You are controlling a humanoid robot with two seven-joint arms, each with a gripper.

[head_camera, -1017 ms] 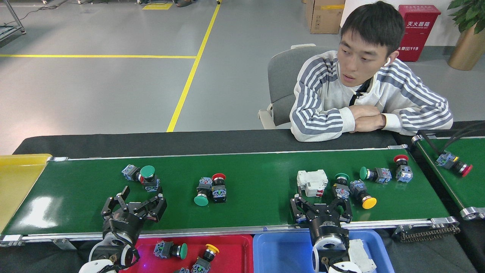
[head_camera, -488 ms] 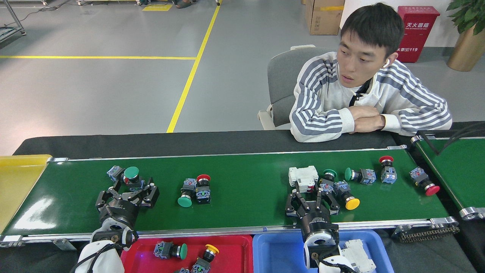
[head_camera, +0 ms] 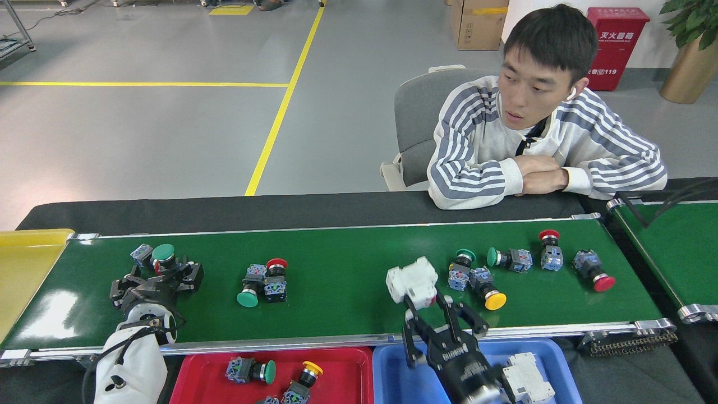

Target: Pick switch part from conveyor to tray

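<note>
**beltwatcher:** So the right gripper (head_camera: pixel 422 303) has its fingers pinched on the white breaker-style switch block (head_camera: pixel 412 279), gripping the near lower edge, and the part looks tilted and maybe just off the conveyor (head_camera: pixel 348 292). Can't tell for sure if a corner is touching the belt. The blue tray (head_camera: pixel 404 376) sits right below, just past the near rail, with another white block (head_camera: pixel 524 377) already in it.

**gripnerd:** I'd say lift it clear of the rail first, then pull straight back over the blue tray. It's held off-centre, so it could swing or slip. Go slow and set it low, don't drop it on the one already in there.

**beltwatcher:** And the left gripper (head_camera: pixel 159 273)?

**gripnerd:** Fingers look wide open near the green-capped push button (head_camera: pixel 162 253) at the belt's left end, but I can't tell if it's really straddling it or only beside it. That one presumably goes to the red tray (head_camera: pixel 190 370), where button parts already lie.

**beltwatcher:** What's the white part look like?

**gripnerd:** Boxy, moulded white plastic, stepped top, a bit of red on the near side. Hard, smooth faces, so a firm pinch matters.
</note>
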